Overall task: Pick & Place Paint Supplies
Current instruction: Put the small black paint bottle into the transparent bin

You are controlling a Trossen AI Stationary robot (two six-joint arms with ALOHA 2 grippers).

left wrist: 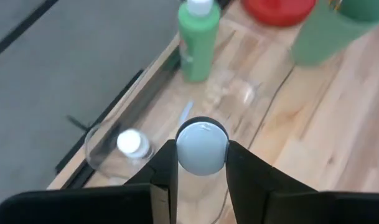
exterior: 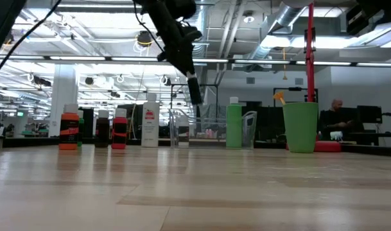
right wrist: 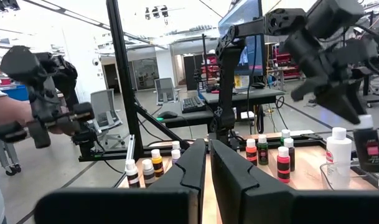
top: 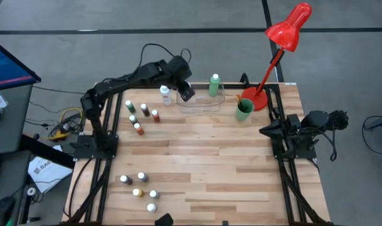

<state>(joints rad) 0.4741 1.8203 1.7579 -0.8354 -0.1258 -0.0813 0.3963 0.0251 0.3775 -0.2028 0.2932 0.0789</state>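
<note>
The left pincer [left wrist: 201, 180] hangs above the near end of the clear tray [top: 211, 105] at the back of the table [top: 203, 163], its 2 fingers [left wrist: 166, 171] pinching a small bottle with a pale cap [left wrist: 202, 146]. In the low view the held bottle [exterior: 194, 89] is dark and well clear of the table. Inside the tray below lies 1 small white-capped bottle [left wrist: 130, 142], with something thin and pale beside it. A tall green bottle [top: 214, 86] stands at the tray's back edge, and a tall white bottle [top: 165, 95] stands just beside the tray's left end.

Left of that, 5 small bottles [top: 142, 116] stand in a loose cluster near the left arm's base: green, brown, red and orange among them. Another 5 small bottles [top: 140, 186] sit well apart at the table's front left, 1 of them yellow.

Right of the tray is a green cup [top: 244, 110], touching or just beside the base of a red lamp [top: 285, 34].

The right pincer [right wrist: 208, 165] waits at the table's right edge, fingers pressed together, holding nothing.

A person's arm [right wrist: 9, 112] shows in the right wrist view beyond the table.
</note>
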